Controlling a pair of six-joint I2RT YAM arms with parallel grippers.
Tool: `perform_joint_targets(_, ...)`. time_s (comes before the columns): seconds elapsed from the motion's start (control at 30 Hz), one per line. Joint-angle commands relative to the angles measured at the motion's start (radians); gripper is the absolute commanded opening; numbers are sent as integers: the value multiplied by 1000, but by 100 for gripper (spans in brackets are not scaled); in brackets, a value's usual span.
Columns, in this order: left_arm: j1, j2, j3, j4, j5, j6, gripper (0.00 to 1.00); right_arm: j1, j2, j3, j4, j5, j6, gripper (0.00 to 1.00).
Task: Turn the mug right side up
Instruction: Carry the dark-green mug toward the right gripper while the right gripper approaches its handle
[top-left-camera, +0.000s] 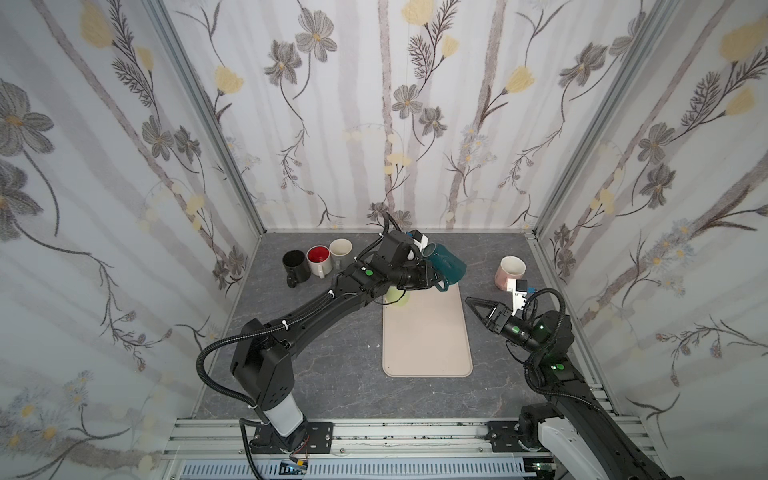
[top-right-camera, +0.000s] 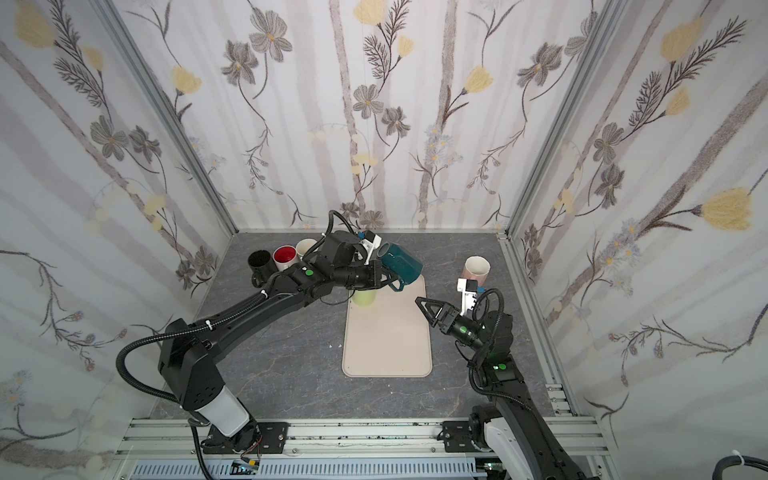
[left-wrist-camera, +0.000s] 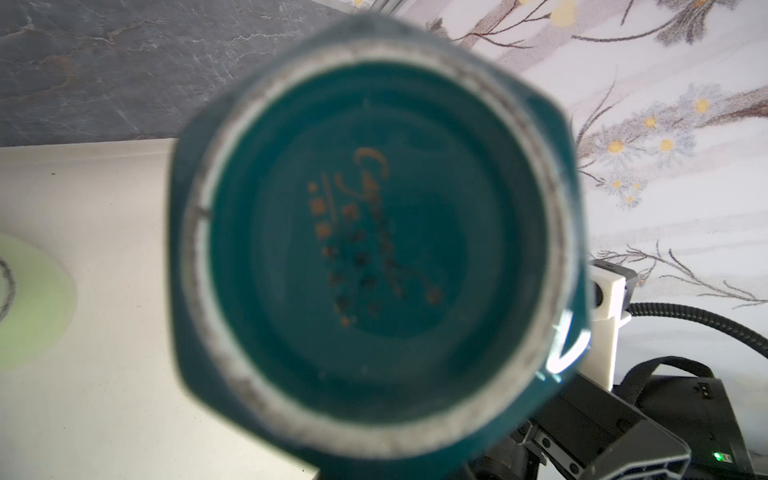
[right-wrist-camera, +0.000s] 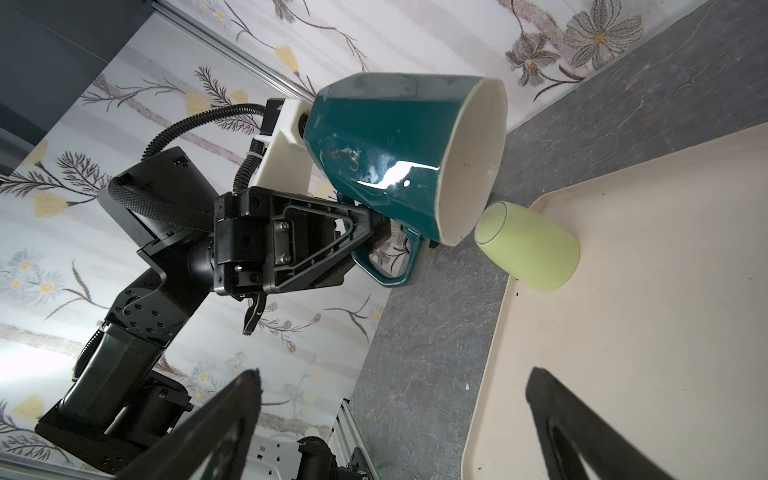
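The teal mug hangs tilted in the air over the far end of the tray, its handle pinched in the nearly closed left gripper. Below it 1 green mug stands upside down. The right gripper hovers wide open, empty.

One teal mug: glossy glazed ceramic outside, duller white inside, with a rough, unglazed grey foot ring on its base. One pale green mug: smooth, matt finish. One cream tray, smooth, matt and plastic-looking, on a grey stone-look tabletop with pale veins and low sheen.
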Motion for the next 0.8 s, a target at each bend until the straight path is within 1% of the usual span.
perform_joint_targets(0.0, -11, 10, 36, 97, 36, -9, 0, 6, 18, 17, 79, -22, 19, 100)
perform_joint_targets(0.2, -34, 29, 69, 119, 50, -33, 0, 5, 37, 28, 109, -27, 24, 100)
perform_joint_targets(0.37, -48, 28, 60, 180, 95, -71, 0, 5, 50, 31, 156, -45, 25, 100)
perform_joint_targets(0.57, -66, 18, 19, 278, 119, -128, 0, 5, 43, 29, 203, -42, 54, 99)
perform_joint_targets(0.7, -77, 21, 10, 323, 142, -157, 0, 5, 31, 19, 221, -35, 64, 92)
perform_joint_targets(0.77, -82, 19, 10, 340, 150, -165, 0, 5, 23, 6, 247, -27, 80, 91)
